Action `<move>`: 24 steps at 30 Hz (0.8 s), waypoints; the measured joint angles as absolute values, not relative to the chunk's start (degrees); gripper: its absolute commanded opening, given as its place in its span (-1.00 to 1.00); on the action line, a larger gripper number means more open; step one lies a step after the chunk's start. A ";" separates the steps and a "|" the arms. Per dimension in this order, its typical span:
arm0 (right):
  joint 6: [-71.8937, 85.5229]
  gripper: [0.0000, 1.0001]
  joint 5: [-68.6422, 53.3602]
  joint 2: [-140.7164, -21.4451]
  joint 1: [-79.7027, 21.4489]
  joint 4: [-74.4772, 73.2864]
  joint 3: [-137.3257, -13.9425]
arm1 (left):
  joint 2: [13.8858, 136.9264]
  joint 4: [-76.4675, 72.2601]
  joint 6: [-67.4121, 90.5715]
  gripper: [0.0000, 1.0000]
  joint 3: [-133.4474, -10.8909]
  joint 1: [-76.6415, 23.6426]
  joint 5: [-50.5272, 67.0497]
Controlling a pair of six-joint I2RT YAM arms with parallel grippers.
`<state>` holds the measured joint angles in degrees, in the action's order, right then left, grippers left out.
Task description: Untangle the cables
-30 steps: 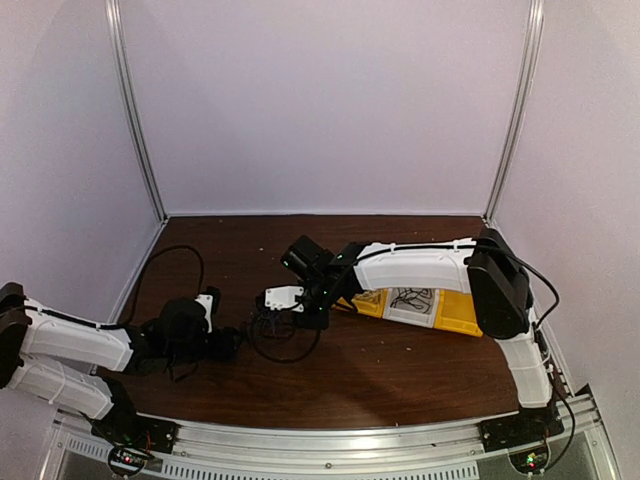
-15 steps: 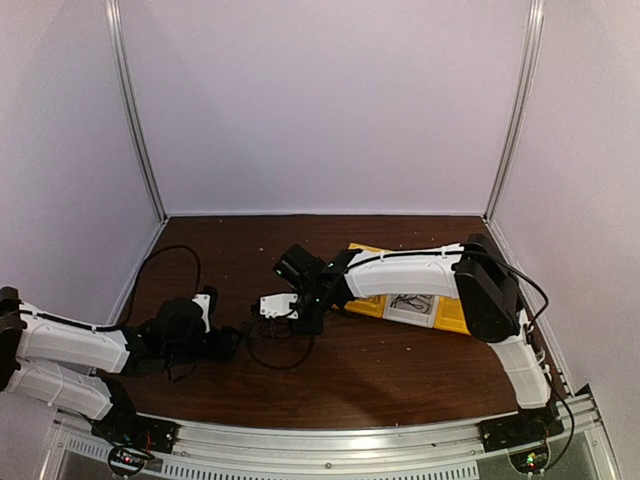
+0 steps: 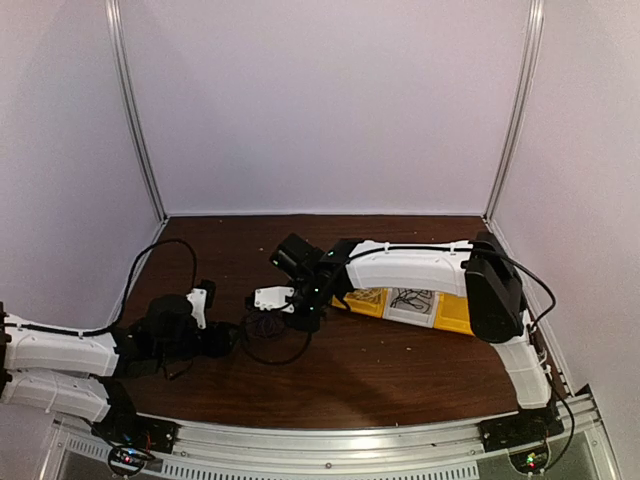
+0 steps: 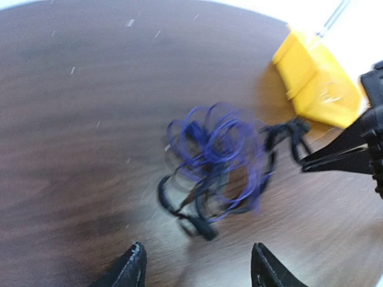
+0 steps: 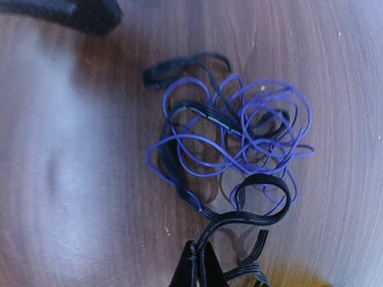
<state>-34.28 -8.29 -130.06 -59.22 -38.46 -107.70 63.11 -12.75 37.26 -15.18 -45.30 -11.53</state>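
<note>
Two jaws of the right gripper (image 5: 197, 263) are pinched shut on a black strand at the edge of the cables (image 5: 230, 140), a purple-and-black clump lying on the table (image 5: 72, 179). Left gripper (image 4: 194, 266) hovers nearby, jaws parted, empty. Next, probably: draw that strand free, gently.

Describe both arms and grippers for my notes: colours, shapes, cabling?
Both arms have white shell links with black joints; a thin black cable runs along each. The left gripper has blunt, ribbed black fingers; the right gripper has slim black fingers. Each wrist carries a white block.
</note>
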 measured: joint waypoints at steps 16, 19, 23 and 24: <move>-26.55 -1.00 -25.78 -117.82 -59.40 -48.93 -124.60 | 27.38 -22.17 22.92 0.25 -8.43 -45.50 -2.13; -26.33 -1.00 -26.52 -117.01 -59.40 -49.95 -124.60 | 33.74 -22.48 21.34 0.23 -9.80 -45.50 -1.45; -25.96 -1.00 -27.20 -116.97 -59.42 -50.74 -124.49 | 41.65 -23.62 19.09 0.22 -12.51 -45.76 -1.02; -25.82 -1.00 -27.27 -116.97 -59.40 -50.89 -124.44 | 43.38 -24.64 18.63 0.22 -12.99 -45.76 -0.69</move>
<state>-25.82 -27.27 -116.97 -59.40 -50.89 -124.44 43.38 -24.64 18.63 -12.99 -45.76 -0.69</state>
